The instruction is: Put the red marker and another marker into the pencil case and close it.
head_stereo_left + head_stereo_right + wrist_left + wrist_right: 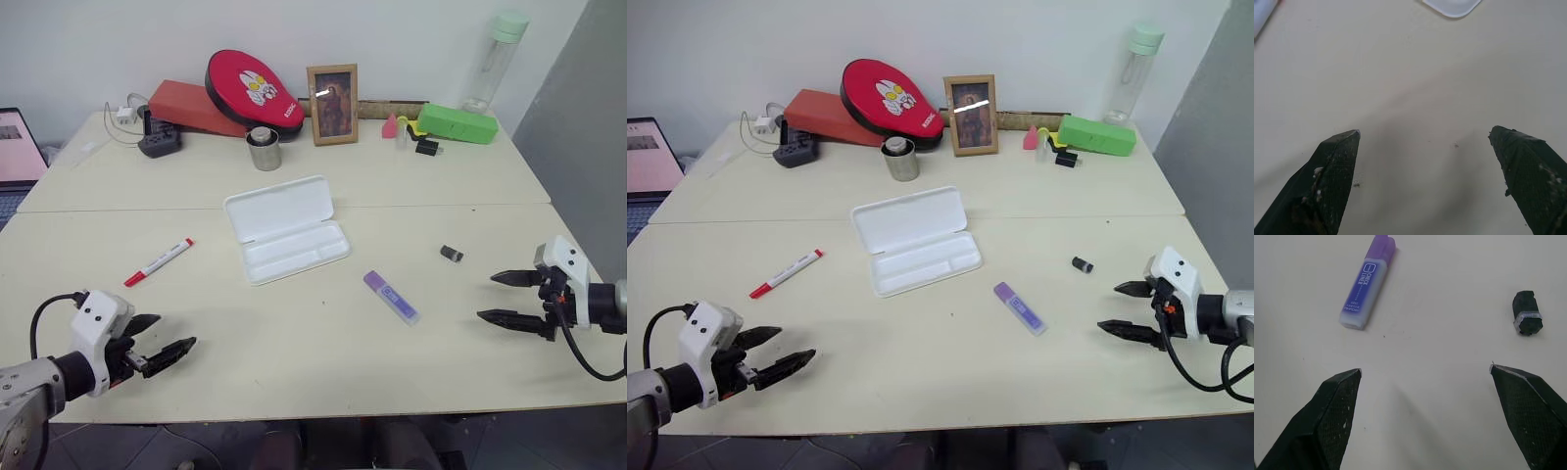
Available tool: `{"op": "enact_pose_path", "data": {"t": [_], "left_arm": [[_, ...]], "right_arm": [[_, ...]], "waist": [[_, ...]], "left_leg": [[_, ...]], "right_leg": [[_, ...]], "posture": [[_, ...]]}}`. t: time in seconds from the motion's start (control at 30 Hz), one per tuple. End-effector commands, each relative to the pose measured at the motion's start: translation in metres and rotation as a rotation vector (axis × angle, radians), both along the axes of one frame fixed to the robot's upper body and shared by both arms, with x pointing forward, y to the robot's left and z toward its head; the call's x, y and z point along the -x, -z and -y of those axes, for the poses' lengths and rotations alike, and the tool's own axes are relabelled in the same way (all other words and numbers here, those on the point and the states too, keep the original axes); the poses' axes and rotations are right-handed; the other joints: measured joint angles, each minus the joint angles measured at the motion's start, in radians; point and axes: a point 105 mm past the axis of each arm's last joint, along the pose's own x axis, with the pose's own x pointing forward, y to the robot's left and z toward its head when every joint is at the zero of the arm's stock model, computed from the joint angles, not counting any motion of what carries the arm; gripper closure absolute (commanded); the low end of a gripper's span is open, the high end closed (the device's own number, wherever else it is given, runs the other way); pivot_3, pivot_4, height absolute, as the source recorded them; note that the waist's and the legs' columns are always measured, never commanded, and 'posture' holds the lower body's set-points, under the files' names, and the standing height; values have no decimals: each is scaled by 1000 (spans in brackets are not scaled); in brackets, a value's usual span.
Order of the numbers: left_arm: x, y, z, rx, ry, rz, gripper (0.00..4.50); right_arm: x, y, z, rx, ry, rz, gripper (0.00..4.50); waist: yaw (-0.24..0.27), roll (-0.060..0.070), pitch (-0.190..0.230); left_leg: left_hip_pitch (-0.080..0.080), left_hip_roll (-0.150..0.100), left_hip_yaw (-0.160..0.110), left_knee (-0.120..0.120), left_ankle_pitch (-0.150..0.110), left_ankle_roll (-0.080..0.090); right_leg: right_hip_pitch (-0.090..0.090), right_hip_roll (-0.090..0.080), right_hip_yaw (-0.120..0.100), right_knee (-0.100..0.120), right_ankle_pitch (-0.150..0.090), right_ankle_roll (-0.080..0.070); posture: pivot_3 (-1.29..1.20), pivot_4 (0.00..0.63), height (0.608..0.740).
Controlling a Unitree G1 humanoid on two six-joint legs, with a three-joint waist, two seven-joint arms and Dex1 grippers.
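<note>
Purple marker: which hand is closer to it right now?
Right. The right hand hovers open just off the purple marker, toward the table's right edge; the left hand is well across the table, left of the pencil case.

White wrist housings, black pointed fingers on left gripper [165, 343] and right gripper [498, 298]; black looping cables.

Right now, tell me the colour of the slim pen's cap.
Red, on the red marker with its white barrel; clearest in the left eye view.
</note>
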Motion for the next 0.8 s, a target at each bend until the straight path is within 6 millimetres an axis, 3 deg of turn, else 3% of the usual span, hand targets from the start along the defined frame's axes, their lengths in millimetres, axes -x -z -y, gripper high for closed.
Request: {"op": "enact_pose_path", "data": {"t": [0.03, 0.27, 0.47, 0.67, 0.8], "left_arm": [[-16, -8, 26, 23, 114, 46, 0], [-72, -14, 85, 57, 330, 117, 0], [-112, -19, 128, 39, 485, 150, 0], [-117, -8, 150, 4, 610, 108, 0], [-117, 2, 152, -20, 631, 81, 0]], "right_arm": [[-4, -29, -21, -88, -76, 101, 85], [-6, -53, -73, -184, -237, 187, 85], [-5, -51, -86, -169, -235, 218, 85], [2, -53, -93, -172, -227, 237, 85], [6, -53, -94, -176, -220, 239, 85]], "waist": [[0, 0, 0], [0, 0, 0], [2, -1, 0], [-5, 0, 0], [-5, 0, 0]], "left_leg": [[0, 0, 0, 0, 0, 0], [0, 1, 0, 1, 0, 0], [-6, 2, 2, 4, 0, 0], [-8, 2, 2, 4, 0, 0], [-8, 2, 2, 4, 0, 0]], "right_leg": [[0, 0, 0, 0, 0, 0], [0, 6, 0, 0, 1, 2], [-2, 7, 0, 0, 3, 3], [-6, 7, 0, 1, 3, 3], [-6, 8, -1, 2, 3, 3]], "posture": [[0, 150, 740], [0, 150, 740], [0, 150, 740], [0, 150, 740], [0, 150, 740]]}}
